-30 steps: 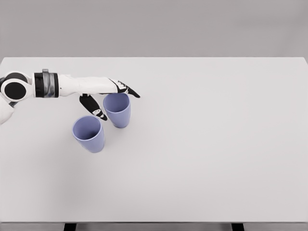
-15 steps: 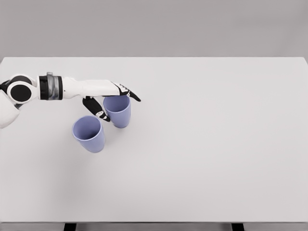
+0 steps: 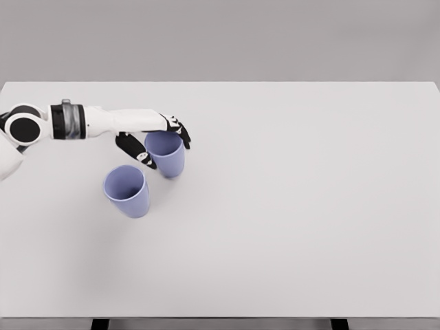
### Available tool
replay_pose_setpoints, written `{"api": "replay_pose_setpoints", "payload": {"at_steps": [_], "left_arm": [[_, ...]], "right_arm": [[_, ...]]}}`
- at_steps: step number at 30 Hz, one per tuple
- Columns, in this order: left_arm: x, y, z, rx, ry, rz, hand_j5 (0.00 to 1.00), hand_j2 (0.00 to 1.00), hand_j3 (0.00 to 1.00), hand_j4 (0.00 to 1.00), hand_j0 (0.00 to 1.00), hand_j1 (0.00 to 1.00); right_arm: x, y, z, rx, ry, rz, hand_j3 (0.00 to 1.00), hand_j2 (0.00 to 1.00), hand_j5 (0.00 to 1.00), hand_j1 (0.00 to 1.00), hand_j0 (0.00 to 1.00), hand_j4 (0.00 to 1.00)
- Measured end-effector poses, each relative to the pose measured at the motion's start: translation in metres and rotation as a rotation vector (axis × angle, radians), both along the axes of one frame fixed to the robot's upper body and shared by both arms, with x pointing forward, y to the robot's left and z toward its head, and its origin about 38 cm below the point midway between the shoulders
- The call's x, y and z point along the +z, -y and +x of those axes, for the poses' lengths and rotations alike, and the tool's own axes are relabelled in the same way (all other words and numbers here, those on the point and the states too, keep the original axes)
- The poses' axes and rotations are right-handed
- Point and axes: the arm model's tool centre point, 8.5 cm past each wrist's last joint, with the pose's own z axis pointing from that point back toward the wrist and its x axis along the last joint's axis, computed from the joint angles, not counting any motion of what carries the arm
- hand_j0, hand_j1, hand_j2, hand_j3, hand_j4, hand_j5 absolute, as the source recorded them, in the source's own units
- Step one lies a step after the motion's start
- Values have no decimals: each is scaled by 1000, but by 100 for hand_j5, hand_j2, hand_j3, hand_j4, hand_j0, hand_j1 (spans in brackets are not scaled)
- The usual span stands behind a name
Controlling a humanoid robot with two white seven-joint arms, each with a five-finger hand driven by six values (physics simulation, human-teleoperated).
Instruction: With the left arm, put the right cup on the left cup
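Note:
Two lavender cups stand open side up on the white table (image 3: 289, 206). The left cup (image 3: 127, 191) stands alone at the front left. Just behind and to its right is the right cup (image 3: 167, 159). My left hand (image 3: 165, 148) comes in from the left edge and is shut on the right cup near its rim. Its fingers (image 3: 180, 131) curl over the far side of the cup, and the thumb (image 3: 135, 152) presses on the near left side. A narrow gap separates the two cups. My right arm is out of view.
The table's far edge runs across the picture at the top, its front edge along the bottom. A plain grey wall (image 3: 220, 38) lies behind it.
The fingers have curled in around the right cup's rim. The cup has shifted slightly left and up in the picture together with the hand. The left cup has not moved.

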Motion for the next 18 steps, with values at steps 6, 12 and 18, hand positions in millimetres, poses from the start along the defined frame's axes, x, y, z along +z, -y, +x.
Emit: {"api": "replay_pose_setpoints", "payload": {"at_steps": [6, 12, 18], "left_arm": [[13, -1, -5, -11, 3, -44, 50, 50, 50, 50, 50, 50], [36, -12, -12, -19, 29, -62, 50, 50, 50, 50, 50, 50], [60, -25, -21, -27, 54, -81, 50, 50, 50, 50, 50, 50]], "right_arm": [[0, 0, 0, 0, 0, 0, 100, 100, 100, 100, 100, 100], [0, 0, 0, 0, 0, 0, 100, 100, 100, 100, 100, 100], [0, 0, 0, 0, 0, 0, 100, 100, 100, 100, 100, 100]]}}
